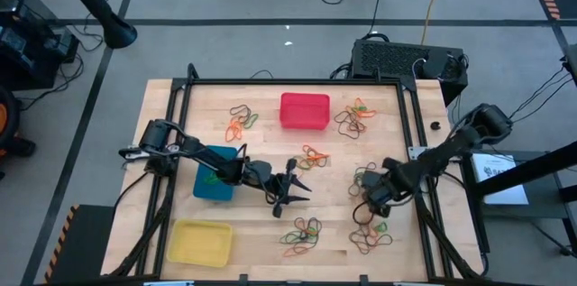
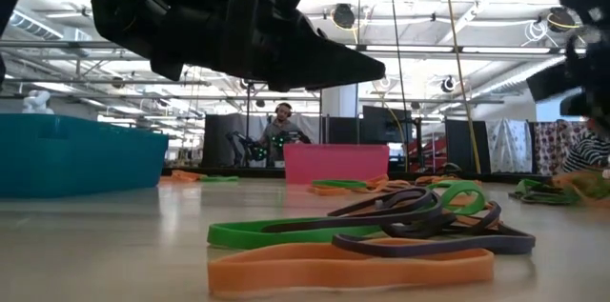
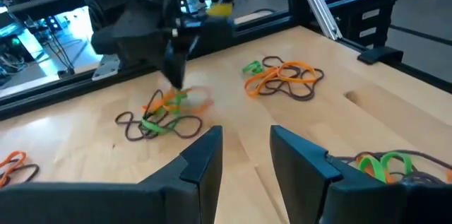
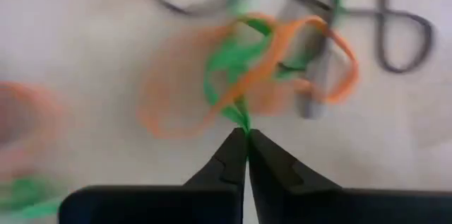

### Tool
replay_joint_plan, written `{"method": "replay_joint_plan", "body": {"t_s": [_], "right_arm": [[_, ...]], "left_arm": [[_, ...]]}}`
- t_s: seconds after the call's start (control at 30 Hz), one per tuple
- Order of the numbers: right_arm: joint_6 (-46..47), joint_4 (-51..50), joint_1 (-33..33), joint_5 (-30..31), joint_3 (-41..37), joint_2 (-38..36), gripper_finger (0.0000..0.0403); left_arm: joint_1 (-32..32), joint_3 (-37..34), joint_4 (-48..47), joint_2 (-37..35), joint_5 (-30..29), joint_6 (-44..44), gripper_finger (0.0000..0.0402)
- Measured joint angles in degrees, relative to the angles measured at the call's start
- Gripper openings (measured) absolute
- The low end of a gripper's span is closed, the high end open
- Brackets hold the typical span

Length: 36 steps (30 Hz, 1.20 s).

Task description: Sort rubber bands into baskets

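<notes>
The rubber bands (image 1: 302,236) are nearly all loose in tangled clumps across the wooden surface (image 1: 261,155): one near the front edge, one by the red basket (image 1: 304,110), more along the right side, a small one at centre. Sorting looks barely begun. The red basket and the yellow basket (image 1: 200,241) look empty from above; the blue basket (image 1: 215,174) seems to hold a scrap of green, though the left arm partly covers it, so I would not swear to it.

The right pincer (image 4: 246,139) is down in the right-hand clump with its tips pressed together on a green band (image 4: 229,65), which pulls an orange band (image 4: 296,54) along. The left pincer (image 3: 244,157) hangs near mid-surface, its fingers spread, with nothing between them.

What remains, by my reckoning, is nearly everything: this green band needs freeing from the orange one and carrying to a basket, then clump after clump.
</notes>
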Motion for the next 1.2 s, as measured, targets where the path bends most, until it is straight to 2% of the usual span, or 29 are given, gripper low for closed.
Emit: {"method": "replay_joint_plan", "body": {"t_s": [0.2, 0.3, 0.4, 0.5, 0.7, 0.9, 1.03, 1.2], "right_arm": [[0.57, -11.46, -4.40, -17.79, 6.10, -1.85, 0.0002], [1.92, -17.54, -5.86, -22.36, 8.92, -1.52, 0.0001], [1.43, -19.65, -6.60, -20.53, 11.61, -1.31, 0.0001], [-1.46, -15.53, -6.52, -16.40, 12.76, -1.29, 0.0001], [-13.23, 7.27, -6.54, -8.85, 12.96, -1.29, 0.0000], [-25.38, 25.75, -6.56, -6.87, 13.01, -1.31, 0.0000], [-28.58, 29.49, -6.54, -6.97, 13.01, -1.31, 0.0000], [-29.09, 29.01, -6.50, -7.35, 12.99, -1.31, 0.0000]], "left_arm": [[0.00, 0.25, 0.11, 0.00, 0.00, -0.02, 0.0128], [-0.01, 0.25, 0.06, 0.00, 0.01, -0.04, 0.0128], [-0.11, 0.25, 0.27, 0.00, 0.02, -0.04, 0.0128], [-0.15, 0.25, 1.62, 0.00, 0.14, -0.06, 0.0128], [-1.34, 2.05, 6.46, 1.08, 1.31, -0.10, 0.0128], [-3.10, 9.72, 7.22, 7.22, 1.43, 1.75, 0.0128], [-3.50, 15.26, 6.82, 10.87, 1.38, 2.20, 0.0128], [-3.41, 18.26, 4.04, 11.72, 0.25, 3.44, 0.0128]]}}
